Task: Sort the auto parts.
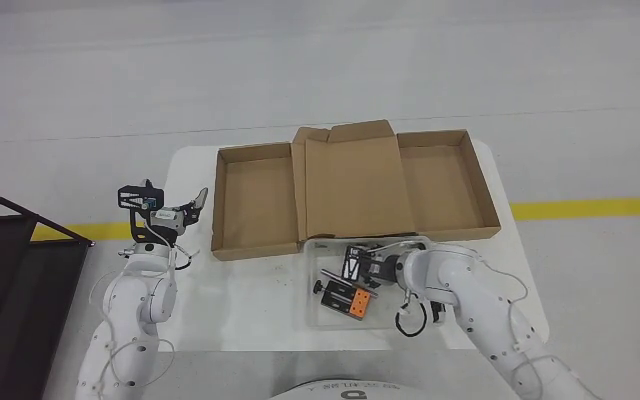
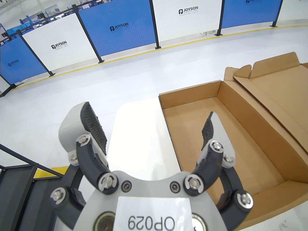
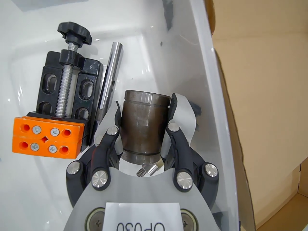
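Right pincer gripping dark cylinder, inside tub

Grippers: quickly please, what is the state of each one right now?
Left gripper: open, holding nothing.
Right gripper: closed on the dark metal cylinder.

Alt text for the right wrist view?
The right gripper clamps a dark metal cylinder inside a translucent plastic bin. Beside it lie a black-and-orange vise and a steel rod; a cardboard box stands alongside the bin.
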Available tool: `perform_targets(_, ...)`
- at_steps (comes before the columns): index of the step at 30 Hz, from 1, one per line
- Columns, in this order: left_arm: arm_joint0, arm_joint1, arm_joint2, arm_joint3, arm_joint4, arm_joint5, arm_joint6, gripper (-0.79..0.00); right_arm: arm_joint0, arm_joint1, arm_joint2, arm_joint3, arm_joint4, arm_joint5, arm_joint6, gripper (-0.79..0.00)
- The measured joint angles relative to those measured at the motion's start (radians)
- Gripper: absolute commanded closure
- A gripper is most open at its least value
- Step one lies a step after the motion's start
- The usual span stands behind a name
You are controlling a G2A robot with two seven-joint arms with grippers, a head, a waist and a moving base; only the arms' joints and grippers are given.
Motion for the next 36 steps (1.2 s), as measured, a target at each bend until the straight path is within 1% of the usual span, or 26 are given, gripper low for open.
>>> perform_targets(5, 0.0, 0.0, 0.0, 0.0, 0.0, 0.0, 0.0, -0.785, -0.043, 0.018, 0.075, -0.039, 0.022, -0.045, -0.081, 0.0)
perform_targets(11, 0.0, 0.0, 0.0, 0.0, 0.0, 0.0, 0.0, -0.785, -0.105, 0.04, 0.173, -0.088, 0.035, -0.1, -0.212, 0.0)
perform_targets(14, 0.0, 0.0, 0.0, 0.0, 0.0, 0.0, 0.0, -0.785, -0.138, 0.048, 0.245, -0.114, 0.049, -0.074, -0.298, 0.0)
perform_targets(18, 0.0, 0.0, 0.0, 0.0, 0.0, 0.0, 0.0, -0.785, -0.191, 0.059, 0.375, -0.134, 0.103, -0.025, -0.419, 0.0)
perform_targets(20, 0.0, 0.0, 0.0, 0.0, 0.0, 0.0, 0.0, -0.785, -0.201, 0.062, 0.431, -0.127, 0.137, -0.005, -0.442, 0.0)
perform_targets(22, 0.0, 0.0, 0.0, 0.0, 0.0, 0.0, 0.0, -0.785, -0.194, 0.064, 0.476, -0.105, 0.179, 0.01, -0.44, 0.0)
perform_targets(24, 0.0, 0.0, 0.0, 0.0, 0.0, 0.0, 0.0, -0.785, -0.16, 0.064, 0.492, -0.058, 0.222, 0.042, -0.398, 0.0)
perform_targets(27, 0.0, 0.0, 0.0, 0.0, 0.0, 0.0, 0.0, -0.785, -0.088, 0.06, 0.455, 0.021, 0.275, 0.097, -0.299, 0.0)
perform_targets(30, 0.0, 0.0, 0.0, 0.0, 0.0, 0.0, 0.0, -0.785, -0.018, 0.055, 0.408, 0.103, 0.295, 0.143, -0.225, 0.0)
perform_targets(34, 0.0, 0.0, 0.0, 0.0, 0.0, 0.0, 0.0, -0.785, 0.032, 0.051, 0.374, 0.198, 0.304, 0.153, -0.211, 0.0)
perform_targets(36, 0.0, 0.0, 0.0, 0.0, 0.0, 0.0, 0.0, -0.785, 0.052, 0.05, 0.37, 0.244, 0.312, 0.175, -0.201, 0.0)
